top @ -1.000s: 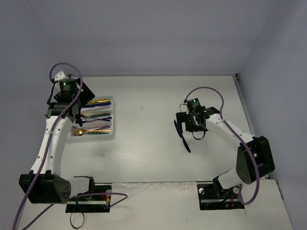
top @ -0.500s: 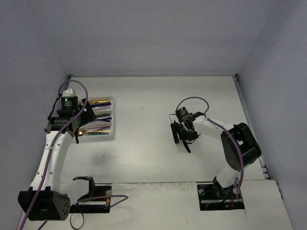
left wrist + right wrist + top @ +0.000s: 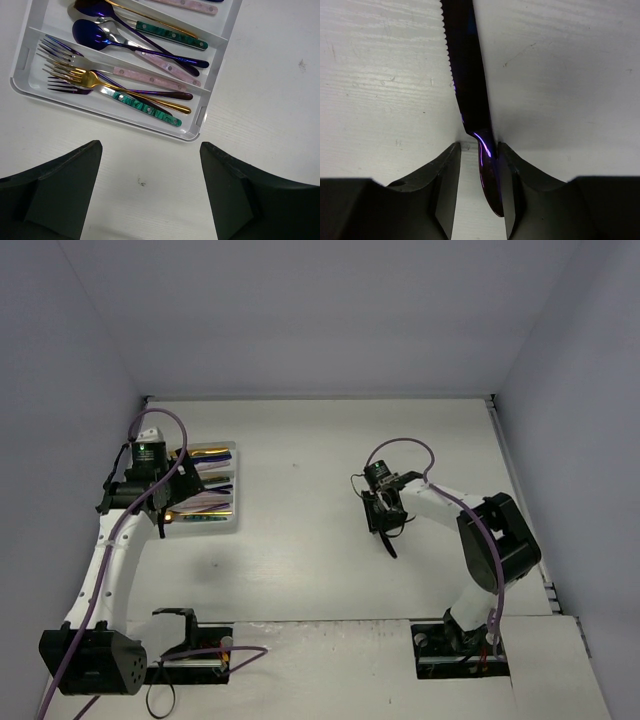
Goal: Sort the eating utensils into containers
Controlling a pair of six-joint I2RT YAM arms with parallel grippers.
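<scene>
Right pincer (image 3: 479,147) is down on the table, right of centre, straddling the handle of the dark blue knife (image 3: 465,75). It is not yet clenched: one pad touches the handle, and a gap shows at the other.

Risk: closing off-centre may shove or roll the thin handle. The long serrated blade juts ahead and could droop or swivel on the lift.

Farther off, by the left edge, sits the white tray (image 3: 100,114), with forks (image 3: 75,75) and spoons (image 3: 95,35) in separate compartments. Left pincer (image 3: 150,150) hovers beside it, released and empty.

Risk: my arms may crowd each other at the tray.
</scene>
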